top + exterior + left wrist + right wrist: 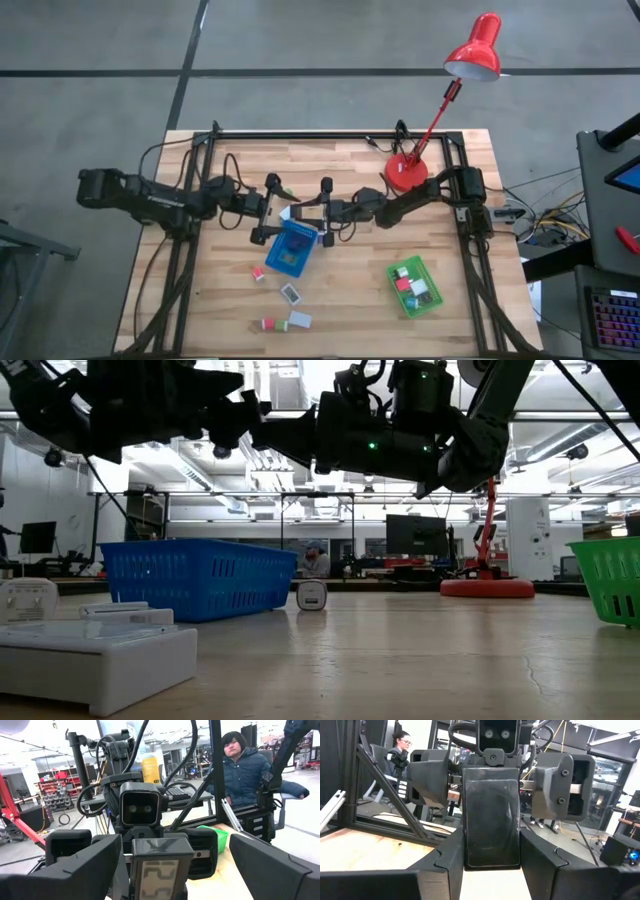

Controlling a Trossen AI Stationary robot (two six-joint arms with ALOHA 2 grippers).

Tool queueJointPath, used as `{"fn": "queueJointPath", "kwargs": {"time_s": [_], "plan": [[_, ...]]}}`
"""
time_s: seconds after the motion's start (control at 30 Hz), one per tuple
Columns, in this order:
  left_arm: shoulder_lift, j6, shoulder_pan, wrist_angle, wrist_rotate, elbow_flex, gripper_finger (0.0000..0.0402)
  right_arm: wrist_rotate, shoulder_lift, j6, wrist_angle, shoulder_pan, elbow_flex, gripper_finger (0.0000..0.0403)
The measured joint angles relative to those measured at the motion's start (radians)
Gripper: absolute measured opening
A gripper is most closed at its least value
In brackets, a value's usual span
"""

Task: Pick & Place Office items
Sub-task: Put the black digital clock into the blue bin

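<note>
Left arm is reached in from the left, left gripper (pixel 271 211) held above the table just beyond the far edge of the blue tray (pixel 303 232), jaws spread wide and nothing grasped. A flat box (pixel 491 822), dark on one face and light on the other, is seen between the two grippers, clamped in the right gripper (pixel 305 212), which is faced toward the left one. Loose items (pixel 291 293) are scattered on the table near-side of the blue tray; more are seen inside it. Further right, the green tray (pixel 432 303) is seen with several items (pixel 404 284) inside. A red lamp (pixel 407 172) is stood at far right. A person (pixel 245 772) is seated beyond the table.
</note>
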Motion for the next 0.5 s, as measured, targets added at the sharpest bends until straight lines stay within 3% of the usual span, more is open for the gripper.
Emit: {"fn": "queueJointPath", "kwargs": {"time_s": [0.3,0.5], "plan": [[0.048,0.002,0.0,0.006,-0.006,0.032,0.0373,0.0,0.0,0.006,-0.003,0.0,0.0,0.0143],[0.05,0.017,-0.001,0.016,-0.026,0.032,0.0312,0.0,0.0,0.008,-0.01,0.0,0.0,0.0143]]}}
